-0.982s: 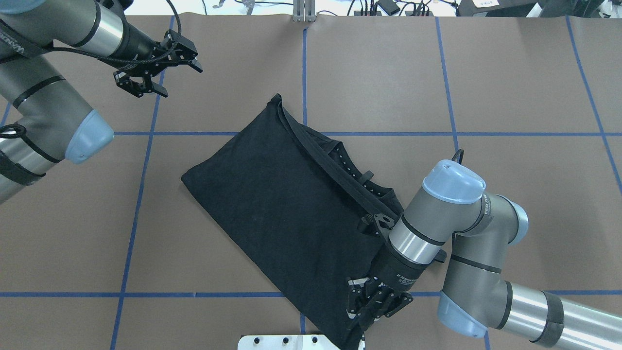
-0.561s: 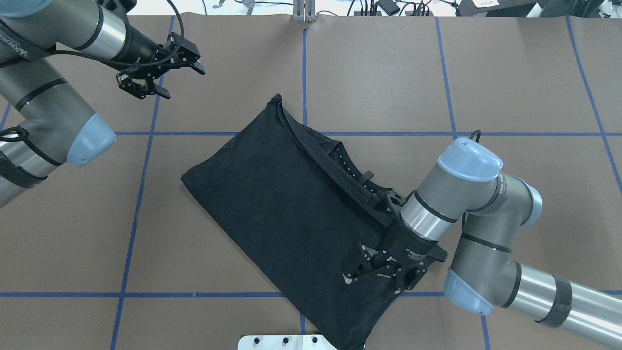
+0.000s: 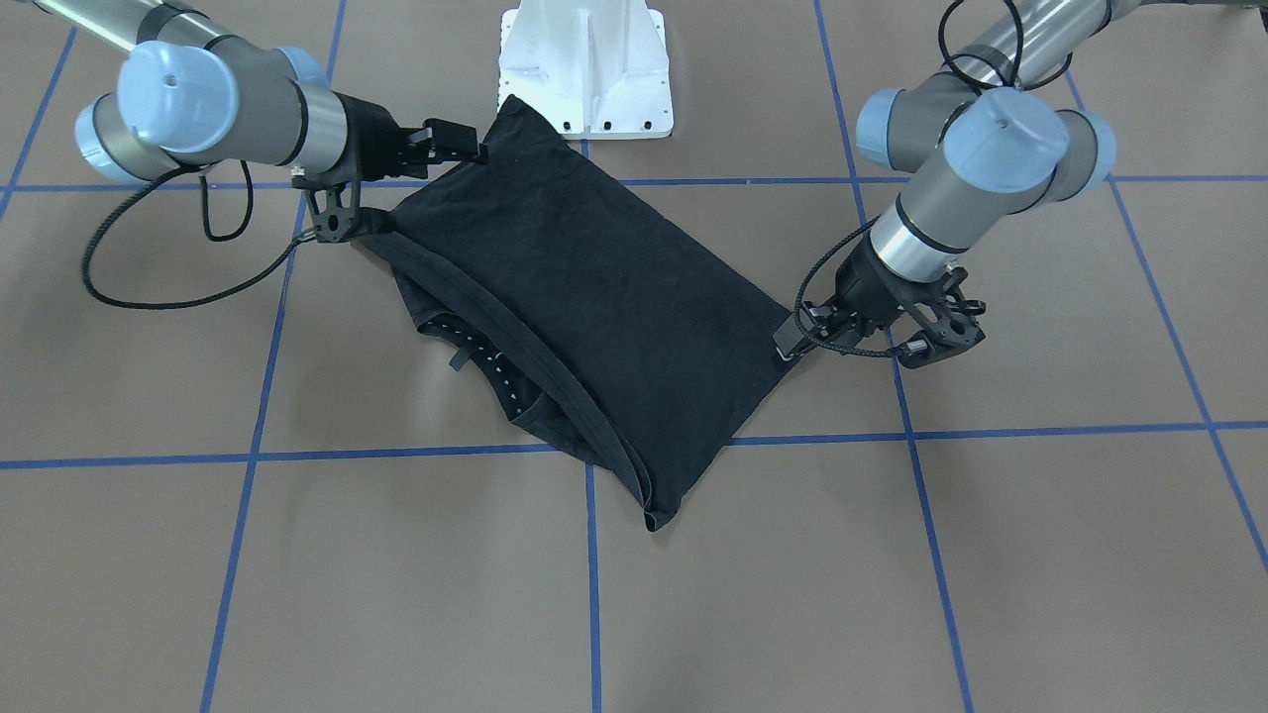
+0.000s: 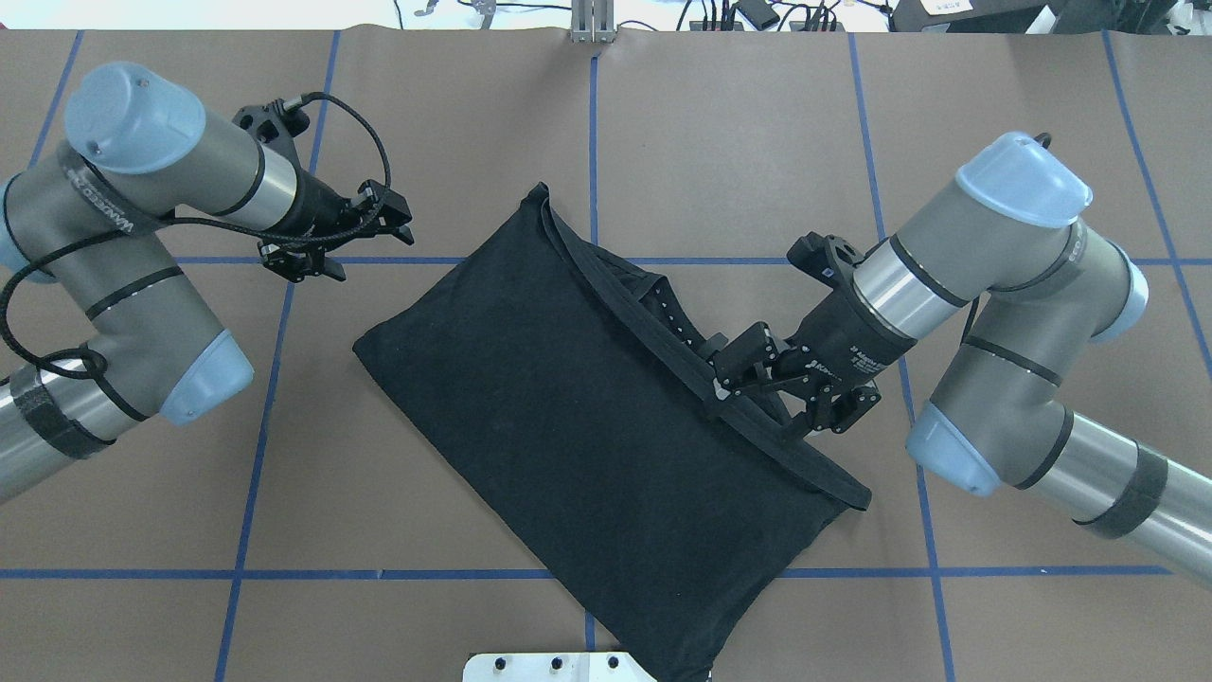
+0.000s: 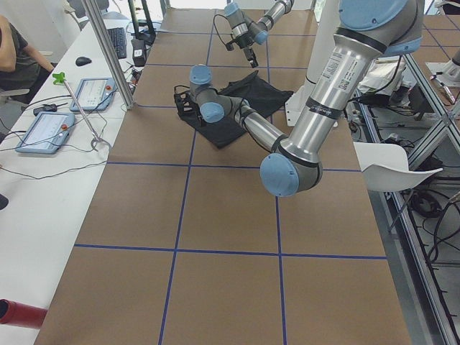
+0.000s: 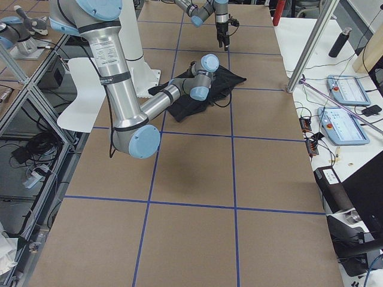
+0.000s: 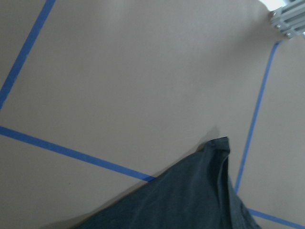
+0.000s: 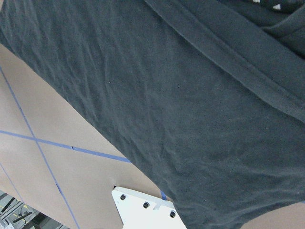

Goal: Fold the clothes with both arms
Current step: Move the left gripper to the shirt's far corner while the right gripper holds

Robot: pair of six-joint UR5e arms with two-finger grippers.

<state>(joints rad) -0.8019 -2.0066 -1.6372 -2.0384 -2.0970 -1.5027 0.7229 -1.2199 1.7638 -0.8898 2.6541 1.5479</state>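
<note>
The black T-shirt (image 4: 568,426) lies folded into a slanted rectangle mid-table, plain side up, also seen in the front view as T-shirt (image 3: 594,287). Its hem and inner layers show along the far-right edge. My right gripper (image 4: 757,403) hovers open over that hem edge, holding nothing; in the front view the right gripper (image 3: 474,149) is at the shirt's corner near the base. My left gripper (image 4: 371,254) is open and empty, just off the shirt's left corner; the front view has the left gripper (image 3: 860,342) beside that corner. The right wrist view is filled with the shirt's fabric (image 8: 181,109).
The white base pedestal (image 3: 584,59) stands at the table's near edge, its plate (image 4: 559,666) touching the shirt's lower corner. Blue tape lines (image 4: 284,379) grid the brown table. A side desk with tablets (image 5: 43,129) and a seated person (image 5: 11,43) lies beyond the far edge.
My right gripper has moved from the shirt's near corner up along its right edge to the hem. My left arm has swung in and down toward the shirt's left corner.
</note>
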